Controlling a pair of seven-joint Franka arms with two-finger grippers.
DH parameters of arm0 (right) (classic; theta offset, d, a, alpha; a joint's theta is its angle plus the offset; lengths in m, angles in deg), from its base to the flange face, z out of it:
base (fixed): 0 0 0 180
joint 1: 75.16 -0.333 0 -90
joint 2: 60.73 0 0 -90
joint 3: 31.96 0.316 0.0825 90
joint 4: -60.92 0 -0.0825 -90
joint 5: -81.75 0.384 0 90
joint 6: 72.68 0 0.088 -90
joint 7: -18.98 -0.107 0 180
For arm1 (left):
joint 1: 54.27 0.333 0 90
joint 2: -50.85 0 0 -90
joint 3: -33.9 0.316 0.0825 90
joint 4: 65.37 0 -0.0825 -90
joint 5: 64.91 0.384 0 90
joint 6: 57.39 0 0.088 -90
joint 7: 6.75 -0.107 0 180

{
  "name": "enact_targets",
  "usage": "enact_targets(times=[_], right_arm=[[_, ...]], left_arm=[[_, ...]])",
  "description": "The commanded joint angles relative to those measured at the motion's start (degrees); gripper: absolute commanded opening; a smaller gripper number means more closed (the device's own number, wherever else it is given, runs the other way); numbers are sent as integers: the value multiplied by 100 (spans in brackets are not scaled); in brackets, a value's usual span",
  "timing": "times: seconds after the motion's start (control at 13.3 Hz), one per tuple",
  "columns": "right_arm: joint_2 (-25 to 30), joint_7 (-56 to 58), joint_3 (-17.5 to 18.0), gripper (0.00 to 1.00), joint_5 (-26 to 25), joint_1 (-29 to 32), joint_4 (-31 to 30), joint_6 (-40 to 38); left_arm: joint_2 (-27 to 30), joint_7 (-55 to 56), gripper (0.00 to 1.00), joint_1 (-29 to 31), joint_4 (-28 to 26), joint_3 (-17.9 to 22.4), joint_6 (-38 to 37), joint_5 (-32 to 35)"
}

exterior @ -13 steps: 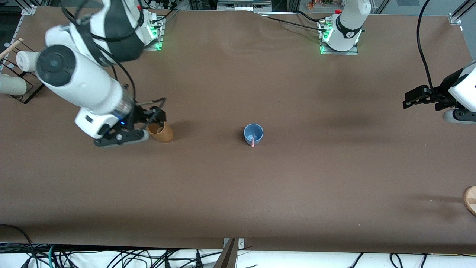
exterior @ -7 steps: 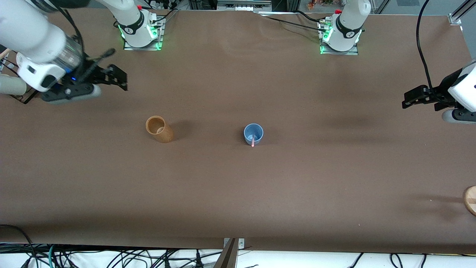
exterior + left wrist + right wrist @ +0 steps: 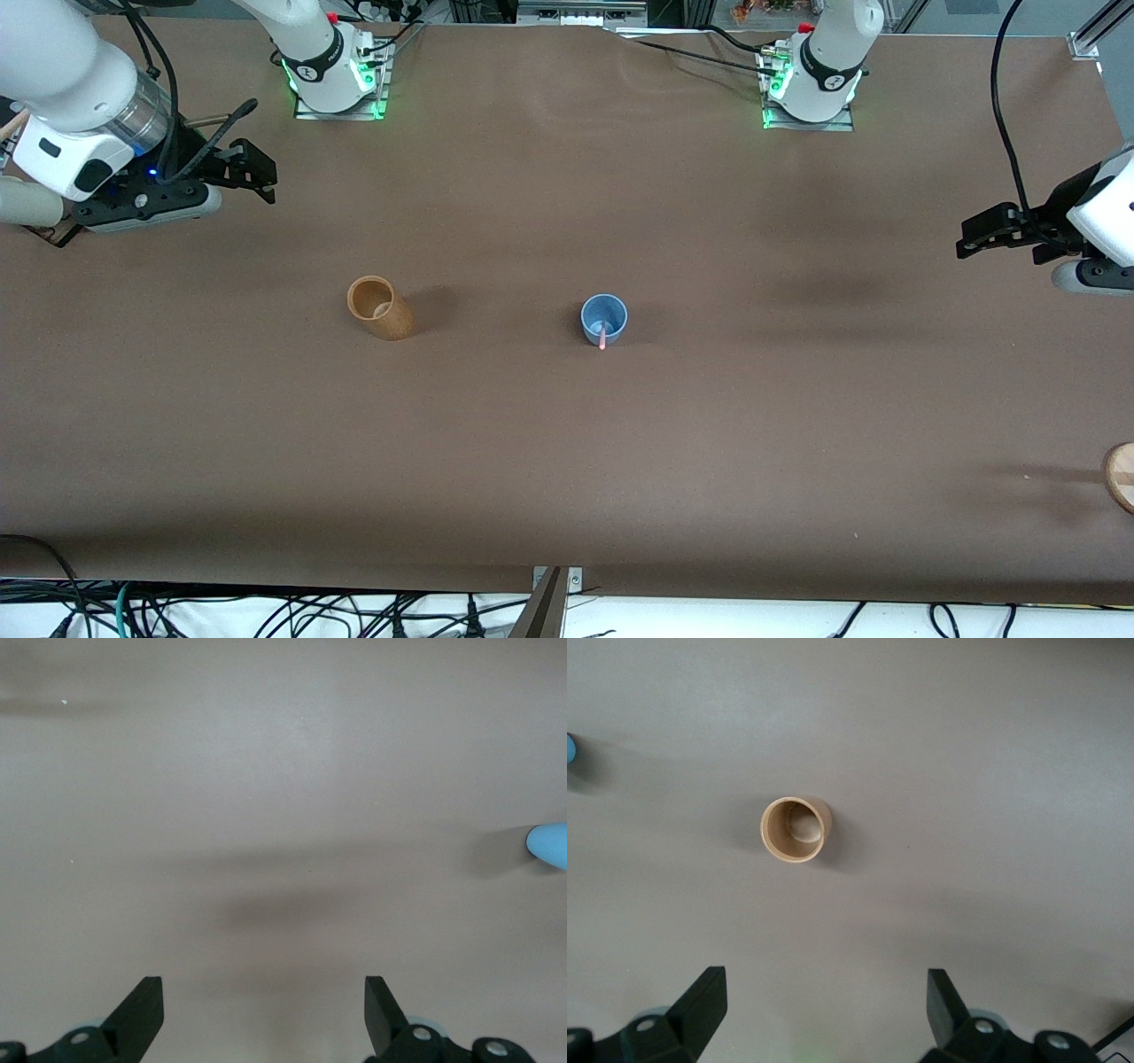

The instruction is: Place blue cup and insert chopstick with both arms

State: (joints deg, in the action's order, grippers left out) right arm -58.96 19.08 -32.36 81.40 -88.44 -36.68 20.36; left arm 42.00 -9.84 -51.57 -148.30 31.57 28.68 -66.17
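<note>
The blue cup (image 3: 604, 318) stands upright at the middle of the table with the pink chopstick (image 3: 602, 338) leaning in it. A sliver of the cup shows in the left wrist view (image 3: 550, 843) and in the right wrist view (image 3: 570, 750). My left gripper (image 3: 974, 237) is open and empty, up over the table at the left arm's end; it also shows in its wrist view (image 3: 263, 1005). My right gripper (image 3: 252, 168) is open and empty, up over the table at the right arm's end; it also shows in its wrist view (image 3: 826, 1001).
A tan-brown cup (image 3: 379, 307) stands upright toward the right arm's end from the blue cup, and shows in the right wrist view (image 3: 796, 828). A black rack with white cups (image 3: 27, 202) is at the right arm's end. A wooden disc (image 3: 1121, 476) lies at the left arm's end.
My right gripper has risen and drawn away toward the right arm's end of the table. The left arm has not moved.
</note>
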Motion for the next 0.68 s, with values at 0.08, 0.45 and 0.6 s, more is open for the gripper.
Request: enact_targets(times=[0.08, 0.45, 0.6], right_arm=[[8, 104, 111, 100, -44, 133, 187, -48], [-36, 139, 120, 100, -44, 124, 364, -207], [-36, 139, 120, 100, -44, 115, 381, -207]], left_arm=[[-12, -26, 100, 20, 31, 4, 32, -138], [-20, -8, 100, 2, 31, 4, 32, -138], [-20, 1, 100, -7, 31, 4, 32, -129]])
